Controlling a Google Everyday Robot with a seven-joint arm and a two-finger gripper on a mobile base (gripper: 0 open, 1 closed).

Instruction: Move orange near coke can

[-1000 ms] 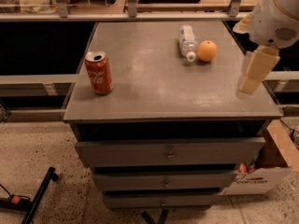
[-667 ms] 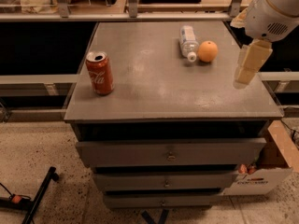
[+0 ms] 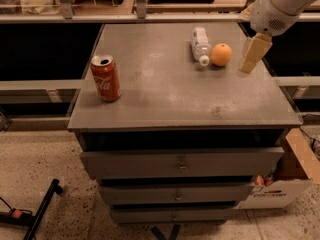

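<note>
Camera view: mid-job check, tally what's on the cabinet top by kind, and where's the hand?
can: 1
orange: 1
bottle: 1
Total: 3
The hand hovers just right of the orange, holding nothing.

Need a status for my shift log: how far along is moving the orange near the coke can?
Nothing is done yet: the orange lies at the back right of the cabinet top, beside the bottle, far from the coke can at the left front. In hand: the gripper hangs just right of the orange, apart from it. Left: grasp the orange, carry it across, set it down by the can.
</note>
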